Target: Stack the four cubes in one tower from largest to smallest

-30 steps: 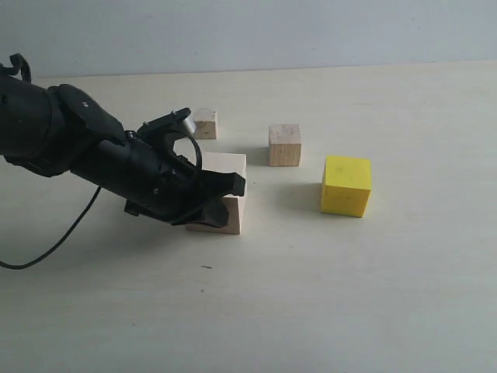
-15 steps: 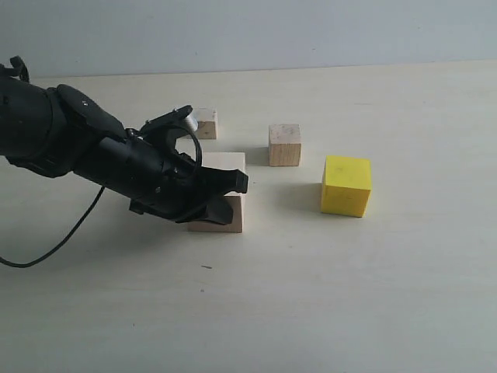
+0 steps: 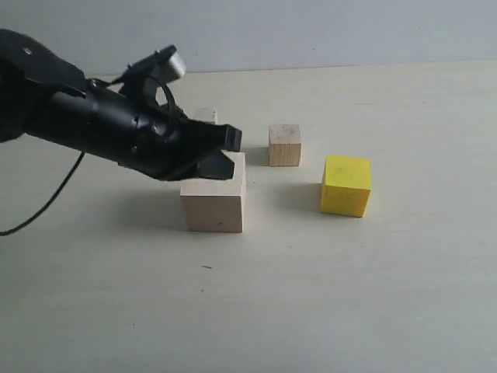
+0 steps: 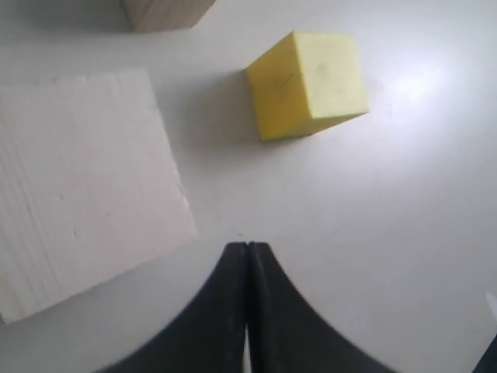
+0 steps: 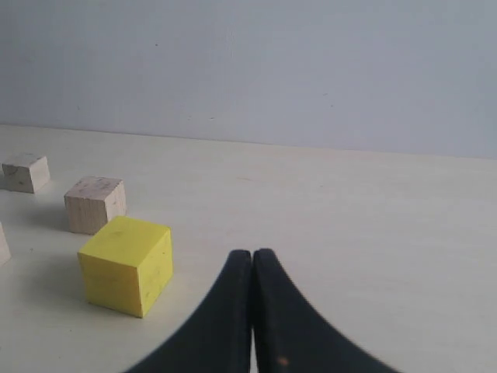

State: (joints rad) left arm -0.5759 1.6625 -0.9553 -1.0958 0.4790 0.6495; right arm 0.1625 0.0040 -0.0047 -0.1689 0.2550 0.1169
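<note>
The large wood cube (image 3: 213, 203) stands just below the left gripper (image 3: 227, 150), whose jaws are pressed together and hold nothing. Further out, the small wood cube (image 3: 285, 145) and the yellow cube (image 3: 346, 185) stand apart on the table (image 3: 311, 295). The tiny wood cube (image 5: 26, 172) is half hidden in the exterior view but clear in the right wrist view. Only that view shows the right gripper (image 5: 252, 255), also closed and empty.

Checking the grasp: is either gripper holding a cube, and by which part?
Nothing is held. The left gripper and the right gripper are both shut, empty.
</note>
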